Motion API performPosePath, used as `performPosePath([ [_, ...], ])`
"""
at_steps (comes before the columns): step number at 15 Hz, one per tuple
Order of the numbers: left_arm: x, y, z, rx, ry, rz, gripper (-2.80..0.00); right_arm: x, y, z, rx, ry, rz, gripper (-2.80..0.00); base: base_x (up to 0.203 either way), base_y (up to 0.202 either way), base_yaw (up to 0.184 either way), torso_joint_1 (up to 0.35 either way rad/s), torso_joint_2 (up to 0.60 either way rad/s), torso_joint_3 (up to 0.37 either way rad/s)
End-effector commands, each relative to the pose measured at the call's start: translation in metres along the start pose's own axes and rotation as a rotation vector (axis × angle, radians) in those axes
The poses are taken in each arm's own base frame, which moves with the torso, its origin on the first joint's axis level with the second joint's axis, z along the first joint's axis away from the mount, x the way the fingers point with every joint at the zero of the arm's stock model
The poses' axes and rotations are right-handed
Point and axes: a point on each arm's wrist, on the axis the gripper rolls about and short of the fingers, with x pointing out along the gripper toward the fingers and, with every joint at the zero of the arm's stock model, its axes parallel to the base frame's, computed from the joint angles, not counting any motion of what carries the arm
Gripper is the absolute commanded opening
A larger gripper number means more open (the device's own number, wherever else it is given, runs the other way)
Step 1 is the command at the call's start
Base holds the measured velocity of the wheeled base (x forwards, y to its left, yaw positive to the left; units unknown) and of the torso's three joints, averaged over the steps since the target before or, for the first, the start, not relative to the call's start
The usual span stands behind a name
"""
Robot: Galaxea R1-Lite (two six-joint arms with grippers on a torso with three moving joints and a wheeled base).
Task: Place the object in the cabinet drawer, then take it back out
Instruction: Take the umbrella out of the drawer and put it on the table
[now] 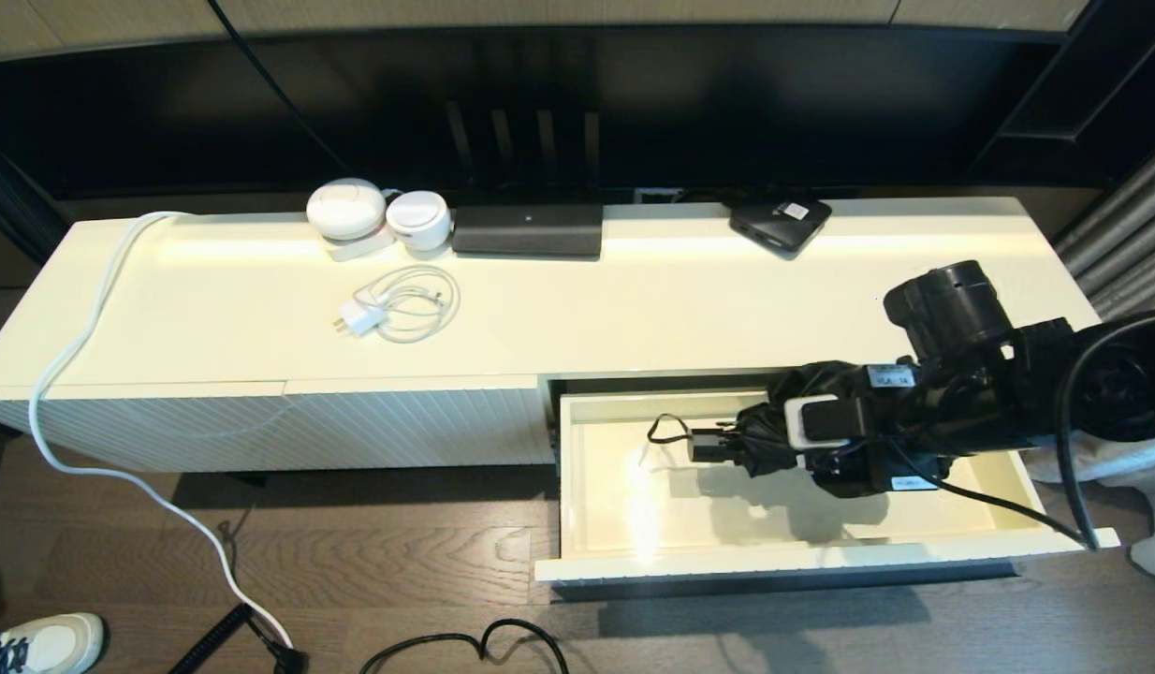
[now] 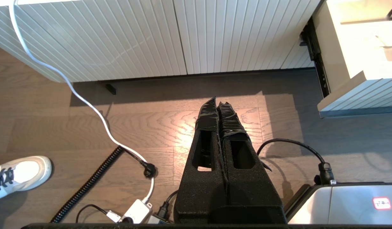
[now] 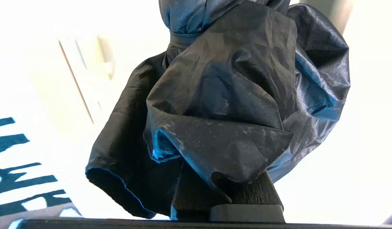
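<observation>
One black umbrella, gripped by the right claw, hangs over the one open drawer; the left claw is closed.

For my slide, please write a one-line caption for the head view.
Right gripper holds the black folding umbrella above the open cream drawer, its handle pointing left.

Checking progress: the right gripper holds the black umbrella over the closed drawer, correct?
Not quite: the drawer is pulled open, as the head view shows. The right gripper does hold the black umbrella over it.
</observation>
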Motion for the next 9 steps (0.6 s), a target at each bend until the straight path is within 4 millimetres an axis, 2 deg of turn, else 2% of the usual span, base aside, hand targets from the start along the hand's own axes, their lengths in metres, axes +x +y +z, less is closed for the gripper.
performPosePath([
  [1,0.0,0.0,0.0,0.0,-0.001,0.001,-2.8,-0.028,-0.004,-0.003,0.002,-0.016,-0.068,-2.8,0.0,0.0,0.0,0.0,0.0,0.0],
  [6,0.0,0.0,0.0,0.0,-0.001,0.001,-2.8,-0.08,-0.003,-0.012,0.019,-0.043,-0.185,-2.8,0.0,0.0,0.0,0.0,0.0,0.0],
  [9,0.0,0.0,0.0,0.0,-0.001,0.001,-2.8,-0.093,-0.02,-0.013,0.04,-0.036,-0.263,-2.8,0.0,0.0,0.0,0.0,0.0,0.0],
])
